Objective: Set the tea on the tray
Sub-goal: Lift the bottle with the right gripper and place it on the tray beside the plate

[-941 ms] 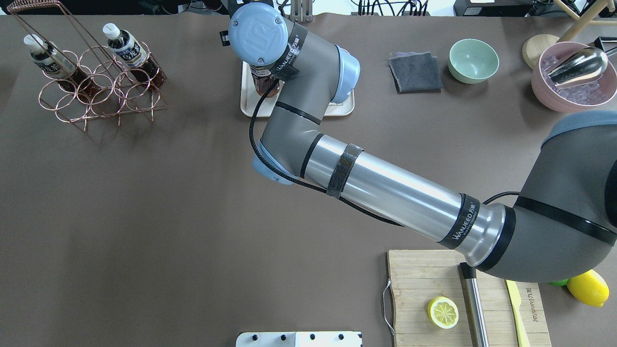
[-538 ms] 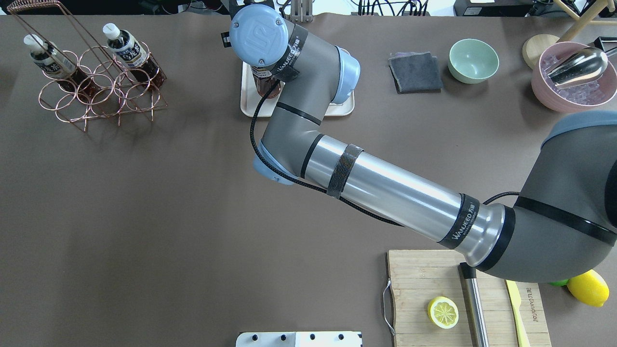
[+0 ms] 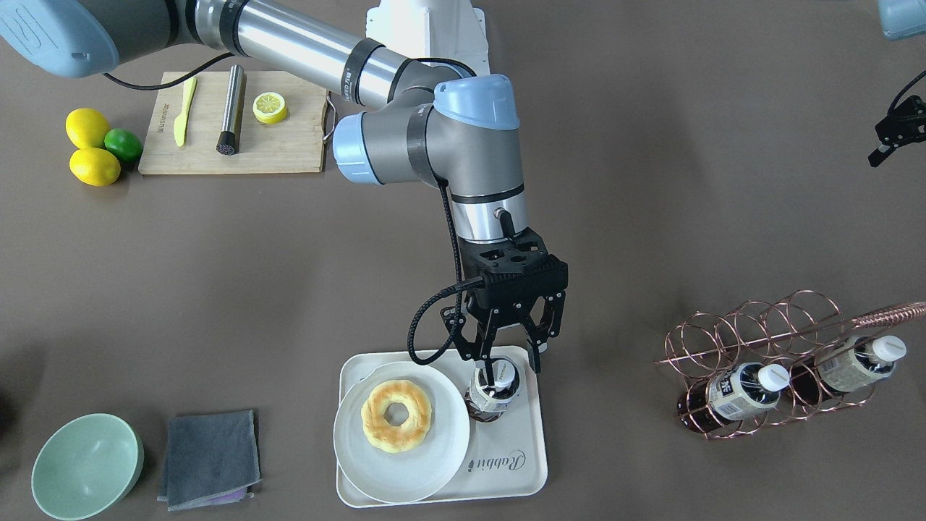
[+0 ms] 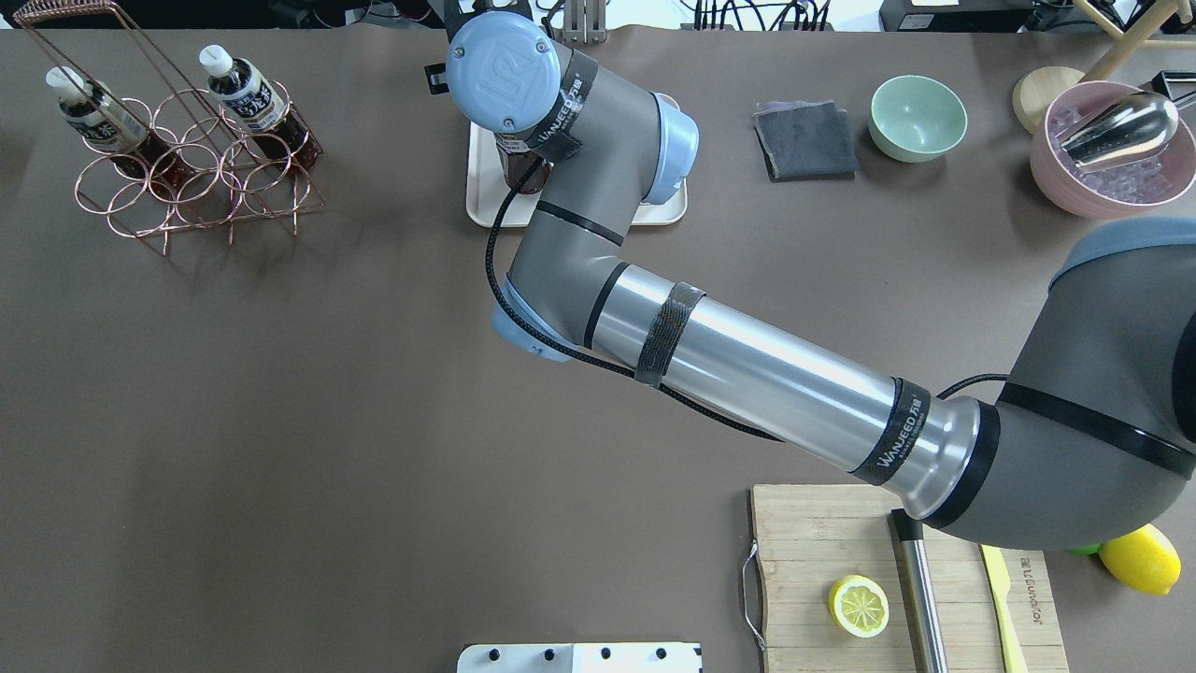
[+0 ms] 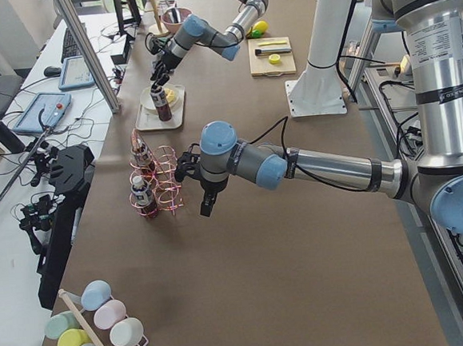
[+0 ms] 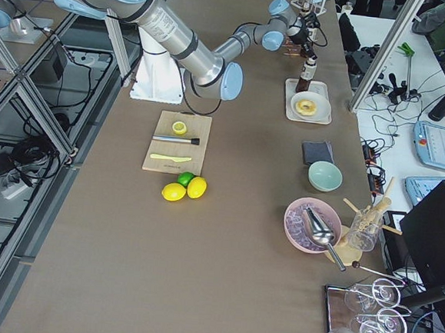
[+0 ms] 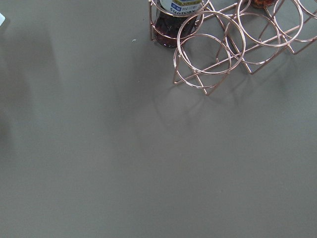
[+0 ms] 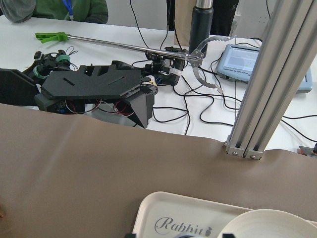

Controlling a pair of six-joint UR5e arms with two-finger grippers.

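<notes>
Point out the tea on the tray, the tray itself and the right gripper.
tea point(image 3: 486, 400): exterior front-facing view, on its pale label.
tray point(image 3: 506, 443): exterior front-facing view, on its bare floor beside the logo.
right gripper point(image 3: 514, 370): exterior front-facing view, midway between its fingertips.

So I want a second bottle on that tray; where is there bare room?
On the tray, the bare patch is the logo corner, bordered by the tea, the plate and the rim. The rest is crowded: the plate with its doughnut fills the other side, and the right gripper hangs open above the tea. Bare table lies between tray and wire rack.
</notes>
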